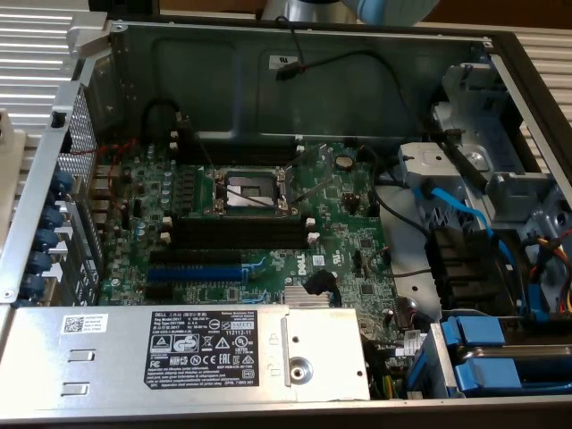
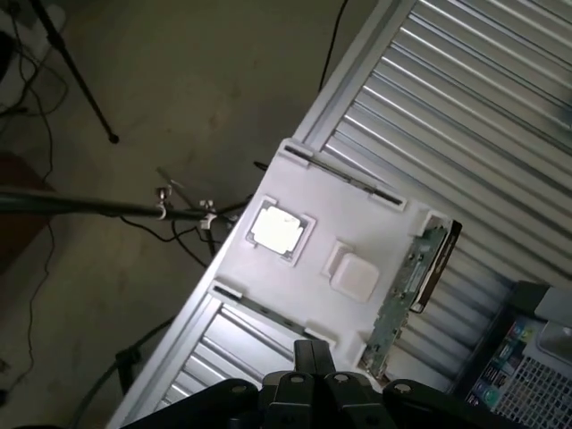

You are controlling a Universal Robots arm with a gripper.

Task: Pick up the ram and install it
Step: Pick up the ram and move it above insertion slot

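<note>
**A:** Closest to the lens is the end effector [image 2: 311, 353], its tips pressed together and pinching nothing.

**B:** Where's the ram?

**A:** The ram [image 2: 411, 295] lies along one edge of the white tray [image 2: 313, 188], on the side toward the case [image 2: 527, 357] and well apart from the tips. A processor [image 2: 279, 231] sits in another pocket. The tray rests on the ribbed table [image 2: 483, 116].

**B:** What could go wrong?

**A:** First, I'd say tips that come down shut would strike the board rather than straddle it. The ram is thin and sits right at the tray's rim, so an off-centre pinch could tilt it or drag the light tray across the table.

**B:** And inside the case?

**A:** The black slots [image 1: 241, 231] run close together beside the socket [image 1: 250, 189], with white clips [image 1: 313, 239] at their ends. I can't tell whether those clips are open. If the ram is held skewed, or its notch is reversed, it would likely jam or seat at one end only, and pressing on would stress the board [image 1: 349, 241].
</note>
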